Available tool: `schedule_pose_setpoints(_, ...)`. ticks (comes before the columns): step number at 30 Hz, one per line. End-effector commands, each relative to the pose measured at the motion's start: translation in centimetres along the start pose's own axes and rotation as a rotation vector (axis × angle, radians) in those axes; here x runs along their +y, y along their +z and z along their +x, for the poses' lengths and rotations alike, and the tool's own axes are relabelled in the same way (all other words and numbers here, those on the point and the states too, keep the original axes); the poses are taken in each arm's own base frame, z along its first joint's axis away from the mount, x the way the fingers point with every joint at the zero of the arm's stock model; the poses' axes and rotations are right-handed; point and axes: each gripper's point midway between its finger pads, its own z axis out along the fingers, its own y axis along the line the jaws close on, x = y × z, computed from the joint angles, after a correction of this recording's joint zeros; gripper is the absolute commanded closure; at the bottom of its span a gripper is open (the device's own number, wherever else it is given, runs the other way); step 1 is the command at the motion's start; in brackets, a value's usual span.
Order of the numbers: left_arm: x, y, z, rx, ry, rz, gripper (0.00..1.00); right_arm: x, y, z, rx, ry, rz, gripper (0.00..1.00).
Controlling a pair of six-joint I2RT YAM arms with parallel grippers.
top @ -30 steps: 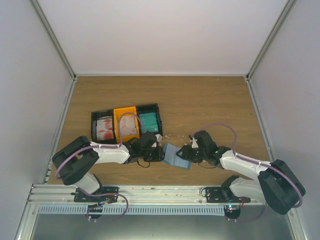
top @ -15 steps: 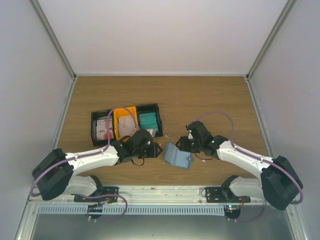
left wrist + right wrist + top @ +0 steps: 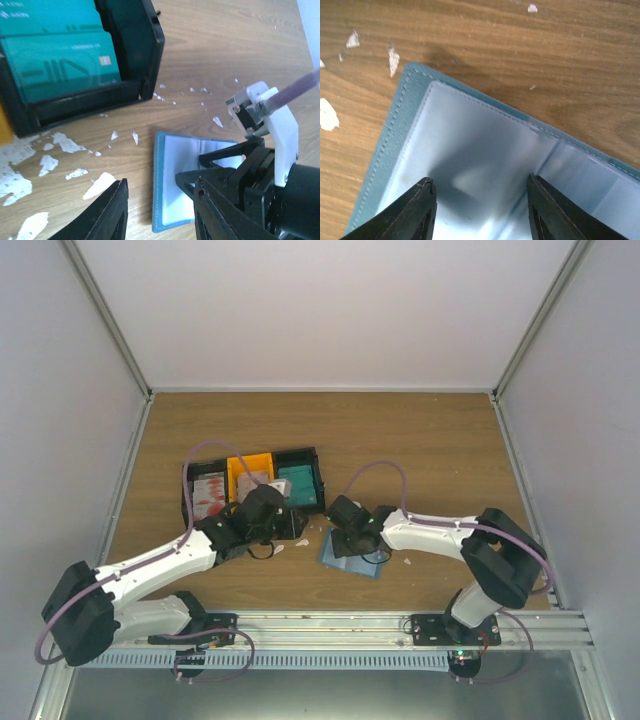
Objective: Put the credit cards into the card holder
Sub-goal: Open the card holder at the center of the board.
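The bin (image 3: 318, 480) has three compartments. Red-marked cards (image 3: 208, 495) fill its 9 o'clock end. Whitish cards (image 3: 252, 483) sit in the orange middle, partly under the left arm's cable. Teal cards (image 3: 296, 482) fill the 3 o'clock end. The holder (image 3: 355, 562) lies open on the table (image 3: 420, 440), pale inside up, at 4 o'clock from the bin, near it but apart.

The left arm stretches low from its base toward 1 o'clock. The left gripper (image 3: 296, 527) is just off the bin's near wall, fingers apart with nothing between them. The right arm folds back toward 9 o'clock. The right gripper (image 3: 345, 538) hangs over the holder's 10 o'clock part, fingers spread and gripping nothing. I cannot tell whether it touches.

Only the left wrist view shows the chip and print on the teal cards (image 3: 60, 65). It also shows white scraps (image 3: 52, 165) on the wood between bin (image 3: 150, 45) and holder (image 3: 175, 190), and the right gripper (image 3: 200, 167) from the side, beyond the left gripper (image 3: 160, 215). The right wrist view shows the holder's (image 3: 485, 150) stitched edge, its centre fold, and the shadow of the right gripper (image 3: 482, 215) on the lining.
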Motion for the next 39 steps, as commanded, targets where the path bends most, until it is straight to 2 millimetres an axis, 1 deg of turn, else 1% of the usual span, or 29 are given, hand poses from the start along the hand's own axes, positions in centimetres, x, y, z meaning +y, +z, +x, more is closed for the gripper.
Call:
schedule_pose_setpoints(1, 0.7, -1.0, -1.4, -0.056, 0.003, -0.003, 0.6, -1.6, 0.7, 0.6, 0.018, -0.023, 0.148, 0.48)
schedule_pose_setpoints(4, 0.9, -1.4, -1.4, -0.056, -0.001, 0.019, 0.58, -2.4, 0.5, 1.1, 0.037, -0.035, 0.21, 0.45)
schedule_pose_setpoints(6, 1.0, -1.6, -1.6, -0.06, -0.002, 0.031, 0.56, -2.4, 0.0, 1.0, 0.041, -0.038, 0.232, 0.43)
schedule_pose_setpoints(9, 1.0, -1.9, -1.8, -0.065, 0.0, 0.048, 0.55, -1.9, -1.1, 0.4, 0.028, -0.031, 0.249, 0.41)
schedule_pose_setpoints(10, 1.0, -2.0, -1.9, -0.067, 0.006, 0.054, 0.54, -1.3, -1.6, -0.1, 0.015, -0.025, 0.245, 0.4)
schedule_pose_setpoints(12, 0.9, -2.4, -2.0, -0.072, 0.014, 0.064, 0.53, -0.8, -2.3, -0.4, 0.009, -0.005, 0.253, 0.39)
schedule_pose_setpoints(17, 1.1, -3.2, -2.2, -0.082, 0.021, 0.076, 0.49, 0.3, -3.0, 0.0, 0.008, 0.101, 0.272, 0.39)
schedule_pose_setpoints(21, 0.9, -3.7, -1.9, -0.062, 0.033, 0.095, 0.47, 1.2, -3.0, 0.9, 0.014, 0.189, 0.283, 0.36)
schedule_pose_setpoints(26, 0.6, -4.5, -1.4, -0.044, 0.048, 0.124, 0.46, 0.7, -3.0, 2.5, 0.014, 0.314, 0.316, 0.34)
schedule_pose_setpoints(29, 0.3, -4.9, -1.1, -0.033, 0.059, 0.15, 0.45, 0.5, -3.0, 2.7, 0.001, 0.381, 0.3, 0.36)
schedule_pose_setpoints(32, 0.2, -5.1, -0.7, -0.026, 0.069, 0.162, 0.45, 0.8, -2.4, 2.9, 0.003, 0.425, 0.275, 0.39)
schedule_pose_setpoints(34, 0.4, -5.1, -0.5, -0.025, 0.073, 0.162, 0.45, 0.6, -2.0, 3.1, 0.008, 0.447, 0.278, 0.41)
schedule_pose_setpoints(37, 0.5, -5.3, -0.4, -0.027, 0.079, 0.163, 0.45, -0.6, -1.8, 3.3, 0.008, 0.483, 0.303, 0.42)
schedule_pose_setpoints(39, 0.6, -5.3, -0.3, -0.028, 0.083, 0.164, 0.45, -1.0, -1.5, 3.3, 0.013, 0.5, 0.288, 0.42)
